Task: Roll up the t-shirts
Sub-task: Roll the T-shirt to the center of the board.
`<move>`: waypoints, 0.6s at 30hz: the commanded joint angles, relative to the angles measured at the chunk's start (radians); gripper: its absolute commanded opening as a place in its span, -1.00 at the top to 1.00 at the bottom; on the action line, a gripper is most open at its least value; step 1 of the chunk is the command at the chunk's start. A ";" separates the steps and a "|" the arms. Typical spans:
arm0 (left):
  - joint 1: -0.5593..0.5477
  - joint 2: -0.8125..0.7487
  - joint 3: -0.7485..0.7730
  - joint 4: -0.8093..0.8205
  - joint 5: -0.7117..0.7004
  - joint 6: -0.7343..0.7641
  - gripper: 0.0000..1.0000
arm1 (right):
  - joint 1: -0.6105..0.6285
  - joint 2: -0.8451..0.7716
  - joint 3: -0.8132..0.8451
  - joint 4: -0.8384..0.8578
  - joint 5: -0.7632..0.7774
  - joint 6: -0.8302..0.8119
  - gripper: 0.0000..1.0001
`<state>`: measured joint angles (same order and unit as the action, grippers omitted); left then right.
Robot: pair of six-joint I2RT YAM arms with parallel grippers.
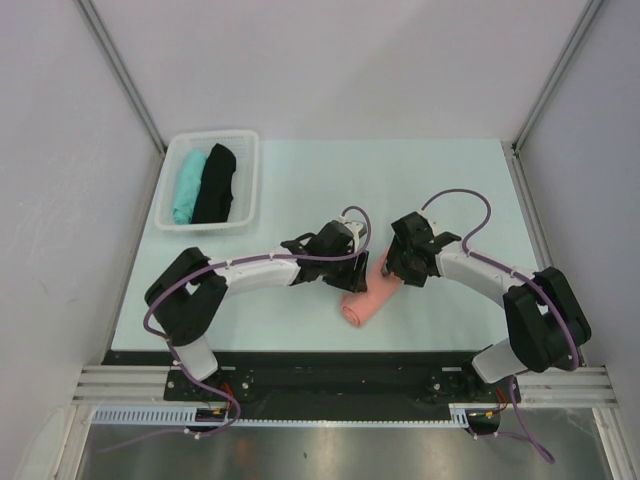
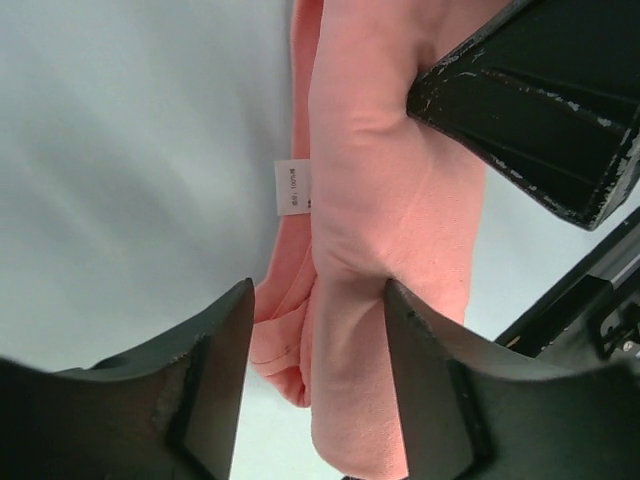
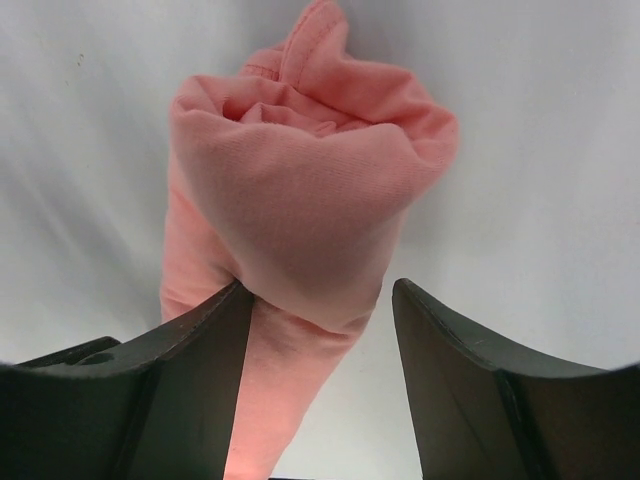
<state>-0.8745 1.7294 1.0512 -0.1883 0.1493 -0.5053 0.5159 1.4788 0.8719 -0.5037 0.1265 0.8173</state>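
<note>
Salmon-pink cloth t-shirt (image 1: 368, 298), rolled into a log, lies well right of the white plastic basket (image 1: 252, 185), nearer the arms. Left gripper (image 2: 318, 290) released, jaws apart over it. Right gripper (image 3: 320, 285) spread, straddling one end, unclamped. Best lifted off straight up, or the roll may unwind.

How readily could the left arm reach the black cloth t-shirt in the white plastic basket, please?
Probably yes. The black t-shirt lies uncovered in the open-topped basket beside a teal t-shirt, on the left arm's side, nothing between. The left gripper merely straddles the salmon-pink rolled t-shirt, jaws apart.
</note>
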 commanded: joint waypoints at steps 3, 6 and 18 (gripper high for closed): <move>0.008 0.005 0.081 -0.051 0.036 0.097 -0.36 | 0.001 0.037 0.024 0.008 0.030 -0.018 -0.27; 0.011 0.033 0.096 -0.054 0.087 0.117 -0.42 | 0.001 0.038 0.022 0.007 0.030 -0.018 -0.27; 0.071 -0.017 0.036 -0.040 0.220 0.131 -0.61 | -0.002 0.031 0.024 0.005 0.032 -0.030 -0.26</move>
<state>-0.8349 1.7592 1.1099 -0.2432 0.2718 -0.3916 0.5159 1.4940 0.8776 -0.4953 0.1223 0.8089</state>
